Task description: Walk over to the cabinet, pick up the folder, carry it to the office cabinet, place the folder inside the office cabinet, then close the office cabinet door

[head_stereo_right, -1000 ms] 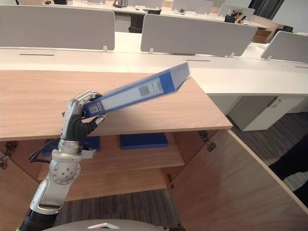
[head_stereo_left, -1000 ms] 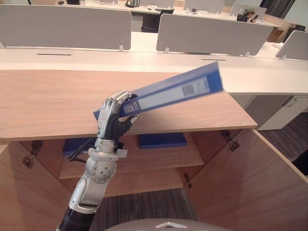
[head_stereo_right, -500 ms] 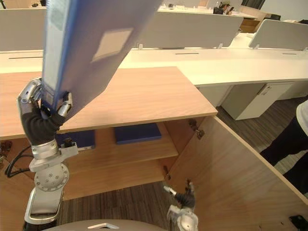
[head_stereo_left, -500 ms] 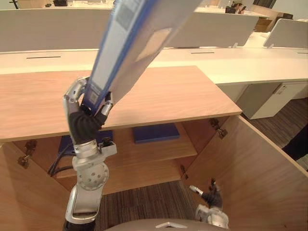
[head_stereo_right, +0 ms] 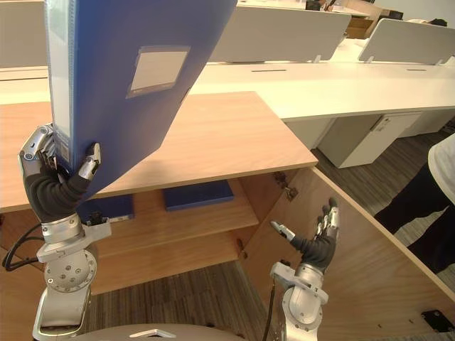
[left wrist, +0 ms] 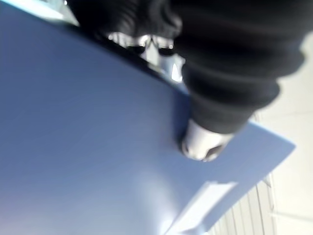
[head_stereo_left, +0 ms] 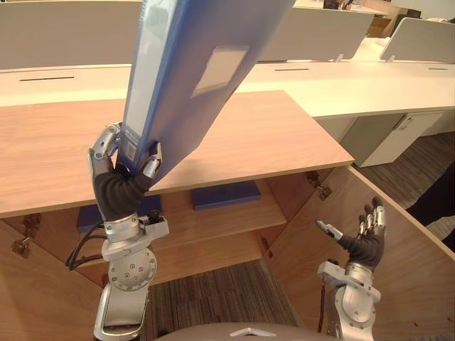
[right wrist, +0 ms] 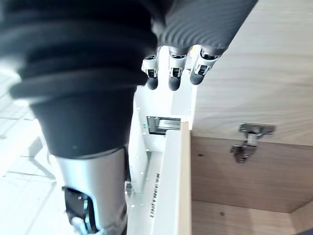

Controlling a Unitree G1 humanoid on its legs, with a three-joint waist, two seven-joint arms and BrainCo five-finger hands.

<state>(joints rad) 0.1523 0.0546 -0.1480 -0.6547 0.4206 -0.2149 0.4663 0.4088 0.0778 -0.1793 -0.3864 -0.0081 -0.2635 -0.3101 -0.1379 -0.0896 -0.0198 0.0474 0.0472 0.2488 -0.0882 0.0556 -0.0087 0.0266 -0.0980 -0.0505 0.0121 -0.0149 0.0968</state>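
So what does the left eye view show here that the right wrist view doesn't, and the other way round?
Left eye view: the left hand curled round the lower end of the blue folder, which is tilted steeply up above the cabinet top, and a second folder lying on the inner shelf. Right wrist view: a white furniture edge with a metal recess just past the fingertips. Both: the right hand, fingers straight and holding nothing, near wood panels with a metal hinge.

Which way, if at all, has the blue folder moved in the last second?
Yes. The folder has swung from nearly level over the cabinet top to steeply upright, in the left hand.
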